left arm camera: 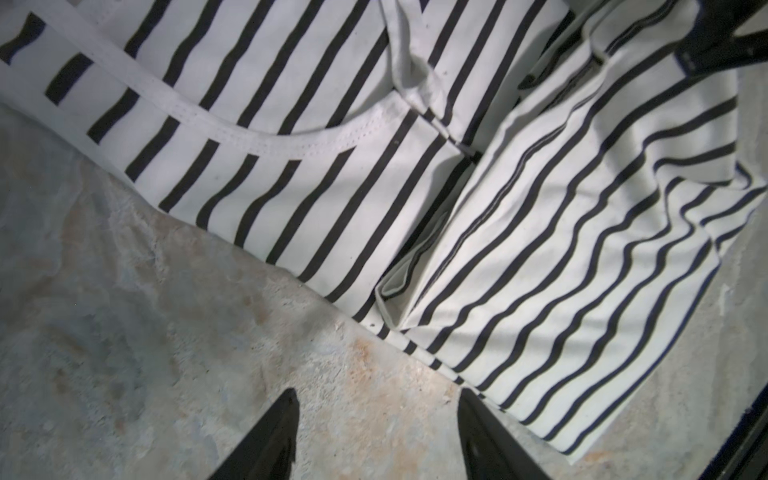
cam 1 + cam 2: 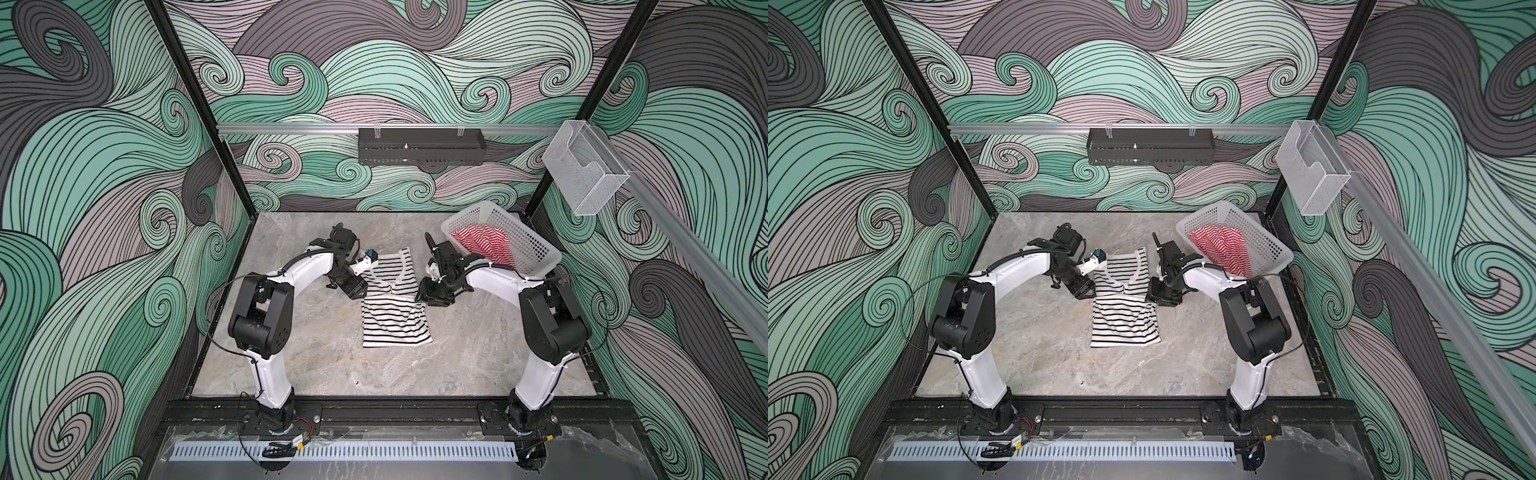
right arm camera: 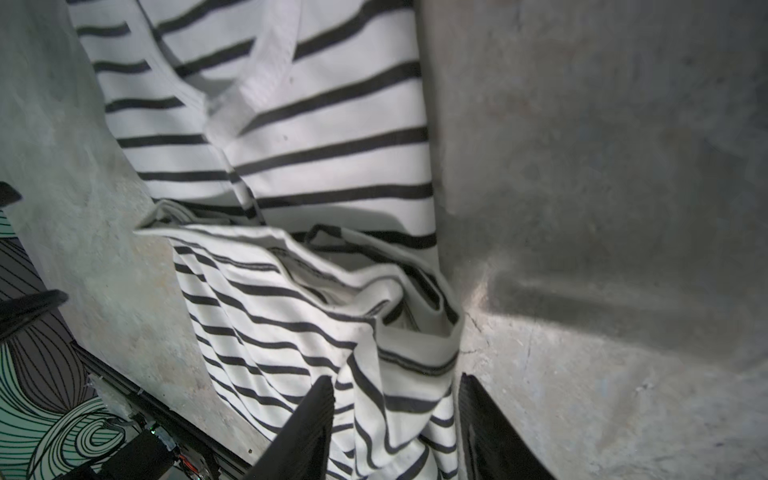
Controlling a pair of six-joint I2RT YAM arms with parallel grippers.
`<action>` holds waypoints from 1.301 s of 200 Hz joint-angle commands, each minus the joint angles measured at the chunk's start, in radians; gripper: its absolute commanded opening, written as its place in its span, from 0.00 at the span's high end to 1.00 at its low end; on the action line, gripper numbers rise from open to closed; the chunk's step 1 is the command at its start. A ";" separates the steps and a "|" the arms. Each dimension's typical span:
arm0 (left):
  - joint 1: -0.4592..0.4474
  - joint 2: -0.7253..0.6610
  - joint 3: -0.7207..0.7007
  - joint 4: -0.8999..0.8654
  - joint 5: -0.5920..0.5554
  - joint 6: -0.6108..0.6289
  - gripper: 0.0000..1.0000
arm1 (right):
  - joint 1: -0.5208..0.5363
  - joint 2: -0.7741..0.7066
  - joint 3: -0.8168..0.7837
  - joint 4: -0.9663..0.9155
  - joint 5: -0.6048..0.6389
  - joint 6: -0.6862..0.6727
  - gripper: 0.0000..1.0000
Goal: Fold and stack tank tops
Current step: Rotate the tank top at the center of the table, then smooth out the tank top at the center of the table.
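The black-and-white tank top [image 2: 392, 307] [image 2: 1125, 309] lies flat mid-table with its hem end doubled up over the body. My left gripper [image 2: 356, 290] [image 1: 378, 395] hovers at the garment's left edge, open, with only bare table between its fingers; the stripes [image 1: 374, 187] lie just beyond them. At the right edge, my right gripper [image 2: 430, 296] [image 3: 397, 378] has its jaws apart, and a loose bunched fold of the tank top [image 3: 311, 145] sits between them. The red-and-white tank top [image 2: 486, 245] [image 2: 1221, 249] lies crumpled in the basket.
The white perforated basket [image 2: 525, 239] [image 2: 1264, 239] stands at the back right of the marble table [image 2: 311, 365], just behind my right arm. A black tray [image 2: 419, 147] hangs on the back rail and a clear box [image 2: 582, 170] on the right rail.
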 commanded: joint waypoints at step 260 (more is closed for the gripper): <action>-0.049 0.083 0.149 -0.170 0.138 -0.017 1.00 | 0.026 0.026 0.166 -0.001 -0.138 -0.166 1.00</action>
